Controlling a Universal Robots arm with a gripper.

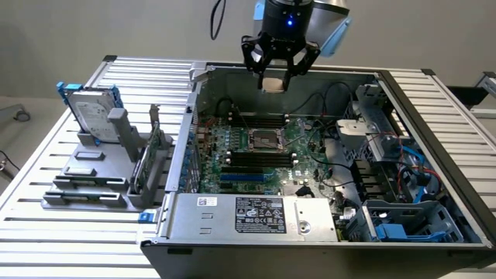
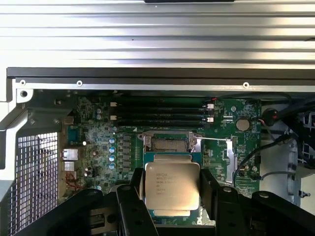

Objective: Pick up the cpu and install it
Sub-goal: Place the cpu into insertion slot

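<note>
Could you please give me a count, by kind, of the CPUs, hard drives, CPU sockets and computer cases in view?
cpu, held in the gripper: 1
hard drive: 1
CPU socket: 1
computer case: 1
Total: 4

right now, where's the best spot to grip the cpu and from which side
Its two opposite thin edges, coming from above the flat metal top. The cpu is a thin square plate, so the edges seem the only purchase; the claw pinches it that way now.
</note>
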